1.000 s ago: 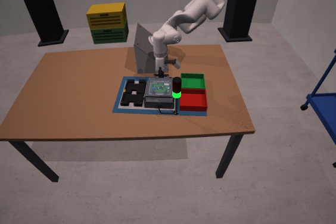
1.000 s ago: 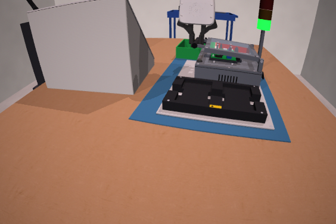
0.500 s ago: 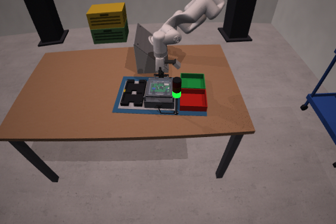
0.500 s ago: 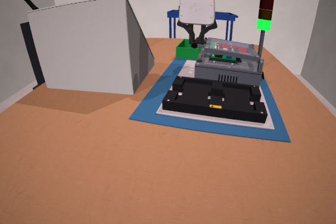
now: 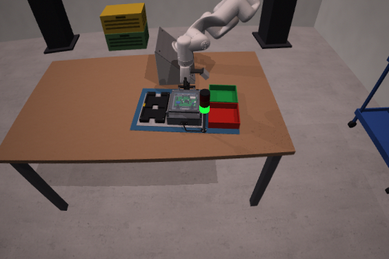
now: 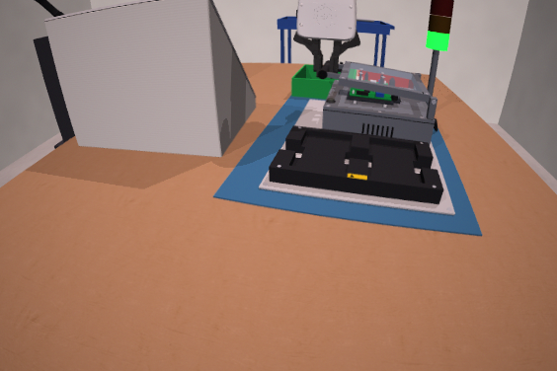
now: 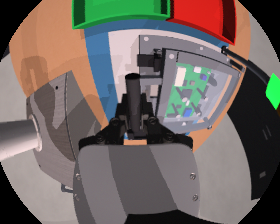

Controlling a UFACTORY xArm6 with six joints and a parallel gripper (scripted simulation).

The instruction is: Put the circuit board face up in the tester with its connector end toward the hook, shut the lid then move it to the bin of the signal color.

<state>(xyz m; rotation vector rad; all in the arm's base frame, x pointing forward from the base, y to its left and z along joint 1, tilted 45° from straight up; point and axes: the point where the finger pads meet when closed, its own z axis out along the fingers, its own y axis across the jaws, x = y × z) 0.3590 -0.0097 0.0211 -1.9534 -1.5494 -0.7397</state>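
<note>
The green circuit board (image 5: 183,101) lies face up in the grey tester (image 6: 377,115), seen through the clear lid (image 6: 382,78). It also shows in the wrist view (image 7: 191,92). The lid is tilted, raised a little on the side away from the signal tower. My gripper (image 6: 327,71) stands at that raised edge, shut on the lid's black handle (image 7: 132,92). The signal tower (image 6: 437,40) beside the tester shows green. The green bin (image 5: 223,93) and the red bin (image 5: 224,115) stand side by side past the tower. The black tray (image 6: 356,162) has both pockets empty.
A tall grey wedge-shaped box (image 6: 143,73) stands on the table close behind the tester and my arm. The tester, tray and bins sit on or beside a blue mat (image 5: 138,122). Yellow and green crates (image 5: 124,25) stand on the floor beyond.
</note>
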